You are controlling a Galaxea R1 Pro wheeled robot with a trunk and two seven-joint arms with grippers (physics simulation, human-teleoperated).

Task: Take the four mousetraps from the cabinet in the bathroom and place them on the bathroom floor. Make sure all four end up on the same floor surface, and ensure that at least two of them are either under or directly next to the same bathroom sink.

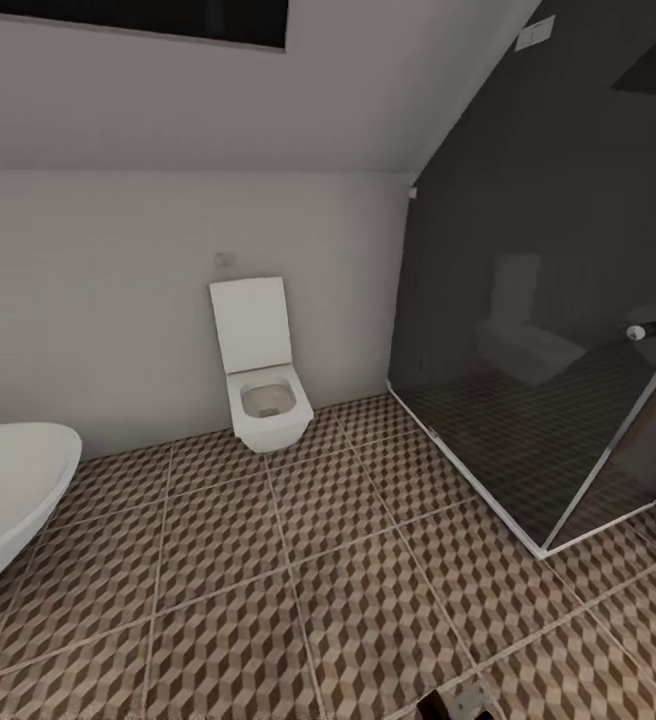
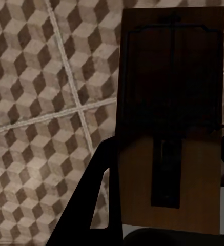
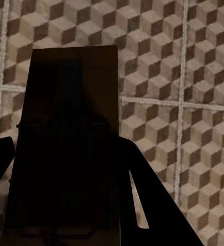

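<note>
My left jaws (image 2: pixel 168 205) were pinching one mousetrap (image 2: pixel 170 118), held flat above the cube-patterned bathroom floor (image 2: pixel 35 102). My right jaws (image 3: pixel 65 205) were pinching a second mousetrap (image 3: pixel 65 143) above the same tiles. Ahead, a white toilet (image 1: pixel 260 365) stood against the wall, a white bathtub (image 1: pixel 8 495) to its left and a dark glass shower (image 1: pixel 538 380) to its right.

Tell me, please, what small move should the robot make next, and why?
Probably turn the base to look for the sink. Each gripper is shut on a mousetrap: the left gripper holds one mousetrap, the right gripper another, both above the tiled floor. The head view shows a toilet, a bathtub and a glass shower, so no drop spot is confirmed yet.
</note>
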